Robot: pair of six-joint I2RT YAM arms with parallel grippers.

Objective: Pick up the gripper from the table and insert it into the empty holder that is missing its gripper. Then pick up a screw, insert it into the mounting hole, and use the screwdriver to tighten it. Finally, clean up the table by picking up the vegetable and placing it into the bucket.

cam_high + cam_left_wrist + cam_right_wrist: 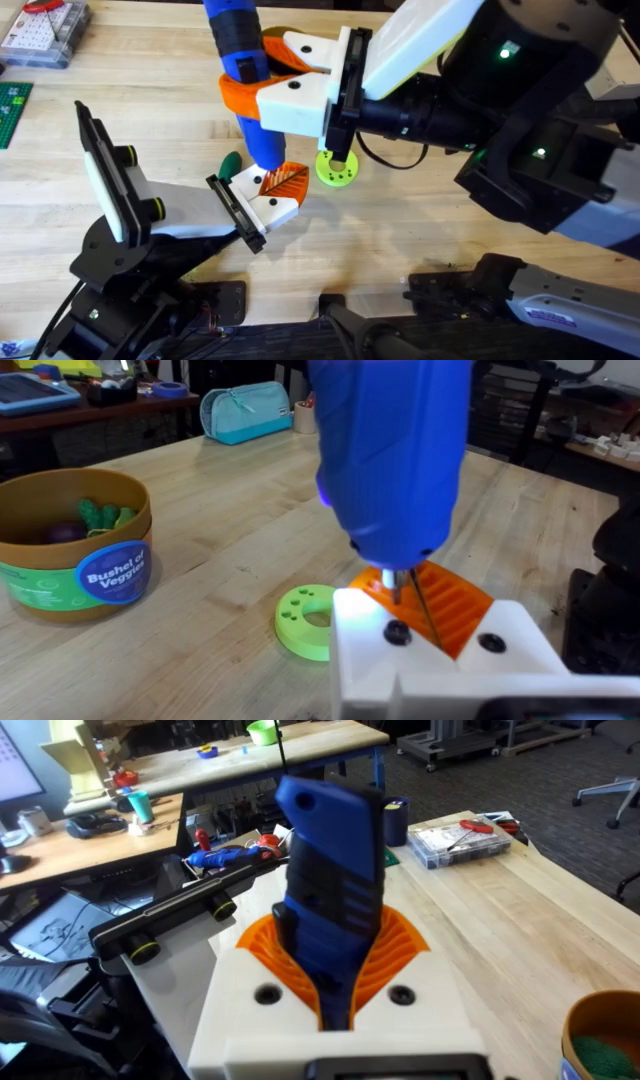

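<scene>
Blue screwdriver stood upright, clamped in the right gripper, its tip down on the orange pads of the left gripper; those fingers were shut. A green disc lay just beside. Bare wood stretched left to the bucket, holding vegetables and cut off at the edge.

Glossy blue plastic screwdriver (metal tip) above a smooth wooden table.
</scene>
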